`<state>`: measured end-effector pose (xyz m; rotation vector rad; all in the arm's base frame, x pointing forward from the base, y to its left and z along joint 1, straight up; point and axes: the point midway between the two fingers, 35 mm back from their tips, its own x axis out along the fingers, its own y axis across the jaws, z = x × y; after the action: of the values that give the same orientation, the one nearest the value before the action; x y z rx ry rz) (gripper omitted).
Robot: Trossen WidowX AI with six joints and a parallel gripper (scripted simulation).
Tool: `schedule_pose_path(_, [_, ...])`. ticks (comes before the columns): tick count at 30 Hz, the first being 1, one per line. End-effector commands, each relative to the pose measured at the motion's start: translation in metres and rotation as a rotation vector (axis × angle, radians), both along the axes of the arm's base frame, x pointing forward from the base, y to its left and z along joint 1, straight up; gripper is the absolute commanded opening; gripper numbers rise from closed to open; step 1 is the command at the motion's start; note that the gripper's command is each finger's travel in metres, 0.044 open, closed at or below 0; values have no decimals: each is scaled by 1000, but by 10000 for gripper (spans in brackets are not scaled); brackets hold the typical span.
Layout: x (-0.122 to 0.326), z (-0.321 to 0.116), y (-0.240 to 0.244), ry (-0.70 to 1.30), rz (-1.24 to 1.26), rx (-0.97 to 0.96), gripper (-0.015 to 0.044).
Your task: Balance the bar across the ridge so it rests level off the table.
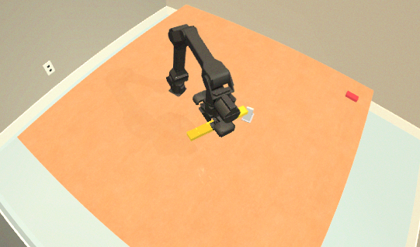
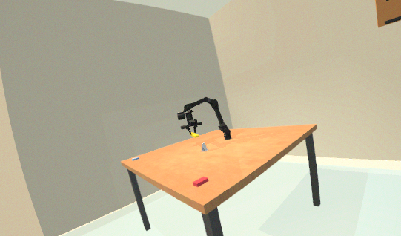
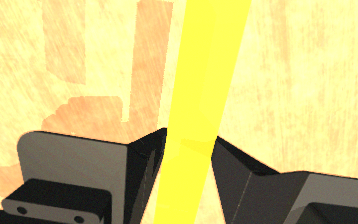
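Observation:
The yellow bar (image 1: pixel 199 131) (image 2: pixel 195 135) (image 3: pixel 202 75) is held in the air above the table (image 1: pixel 262 186) (image 2: pixel 169 167). My gripper (image 2: pixel 193 133) (image 3: pixel 189 137) is shut on it, one finger on each side; in the top view the arm hides the bar's middle. The small grey-white ridge (image 1: pixel 248 116) (image 2: pixel 204 148) stands on the table. In the top view the bar's right end appears beside the ridge's upper left edge. In the exterior view the bar is higher and left of the ridge, apart from it. The ridge is not seen in the wrist view.
A red block (image 1: pixel 352 96) (image 2: pixel 200 181) lies near a table corner, far from the ridge. A small blue and white object (image 2: pixel 135 159) lies near another corner in the exterior view. The arm's base stands on the table behind the gripper in the top view.

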<state>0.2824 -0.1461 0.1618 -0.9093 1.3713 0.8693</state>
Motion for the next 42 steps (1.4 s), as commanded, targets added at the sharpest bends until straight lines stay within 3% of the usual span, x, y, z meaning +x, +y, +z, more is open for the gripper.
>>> schedule_pose_path(1, [8, 0, 13, -2, 53, 4, 0])
schedule_pose_path(42, [62, 3, 160, -2, 562, 2, 0])
